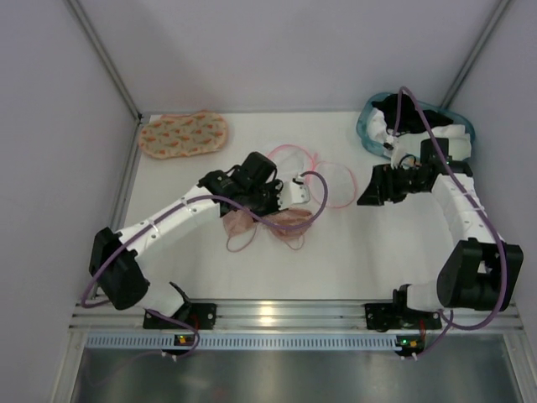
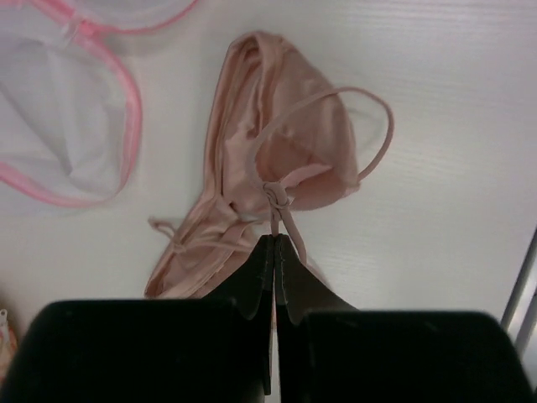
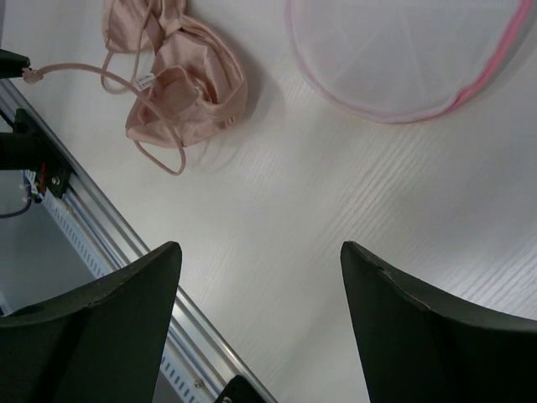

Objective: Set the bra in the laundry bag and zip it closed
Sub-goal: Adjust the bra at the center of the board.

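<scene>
Left gripper [image 2: 274,245] is pinched shut on a thin strap of the bra [image 2: 289,143], which lies crumpled just left of the laundry bag [image 1: 336,180]. Lay the strap over the cups and let go, leaving the bra on the table. Right of the bag, the right gripper [image 3: 260,252] hangs wide and empty.

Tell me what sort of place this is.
Most likely a robot test bench, not a home: a bare white table boxed in by plain grey walls, a left arm and right arm bolted to a metal rail, and a bra as the work piece.
</scene>
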Robot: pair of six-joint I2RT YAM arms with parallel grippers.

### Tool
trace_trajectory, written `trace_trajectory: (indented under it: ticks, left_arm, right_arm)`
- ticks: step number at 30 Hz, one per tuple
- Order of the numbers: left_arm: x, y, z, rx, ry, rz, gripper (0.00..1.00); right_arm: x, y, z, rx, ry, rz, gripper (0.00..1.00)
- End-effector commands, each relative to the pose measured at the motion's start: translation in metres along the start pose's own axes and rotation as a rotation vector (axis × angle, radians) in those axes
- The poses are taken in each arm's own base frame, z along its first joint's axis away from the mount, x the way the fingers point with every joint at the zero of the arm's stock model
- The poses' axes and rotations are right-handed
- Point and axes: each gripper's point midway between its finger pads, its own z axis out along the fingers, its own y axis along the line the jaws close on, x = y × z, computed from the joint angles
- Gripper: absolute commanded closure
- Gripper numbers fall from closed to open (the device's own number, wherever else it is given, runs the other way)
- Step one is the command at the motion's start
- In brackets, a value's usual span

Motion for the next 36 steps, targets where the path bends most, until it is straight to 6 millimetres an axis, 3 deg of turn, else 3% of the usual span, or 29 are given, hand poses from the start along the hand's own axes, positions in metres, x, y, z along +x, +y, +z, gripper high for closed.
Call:
trace_trajectory:
  ticks: [1,7,13,18,23,30,32,36]
  left_arm:
    - [0.030,0.015,-0.010,-0.006,0.074,0.087,1.00]
    - [0.088,0.068,-0.013,-0.050,0.182,0.082,1.00]
    - [0.122,0.095,-0.009,-0.049,0.247,0.072,1.00]
    - [0.114,0.096,0.008,-0.002,0.212,0.035,1.00]
    - [0.124,0.097,0.033,0.028,0.259,-0.058,0.99]
    - [0.117,0.107,0.039,0.008,0.259,-0.111,0.70]
    - [0.110,0.108,0.033,-0.011,0.239,-0.132,0.60]
    - [0.087,0.108,0.004,-0.079,0.162,-0.202,0.49]
  right_arm:
    - [-0.020,0.007,-0.008,-0.035,-0.044,-0.047,0.23]
    - [-0.015,0.006,0.003,-0.043,-0.013,-0.038,0.24]
    - [-0.009,0.008,0.016,-0.050,0.006,-0.034,0.24]
    - [-0.003,0.008,0.030,-0.066,0.032,-0.002,0.26]
    - [0.010,0.009,0.049,-0.077,0.068,0.004,0.28]
    - [0.015,0.015,0.083,-0.109,0.130,-0.023,0.31]
    - [0.018,0.019,0.096,-0.126,0.161,-0.024,0.31]
    - [0.012,0.026,0.116,-0.141,0.162,-0.039,0.34]
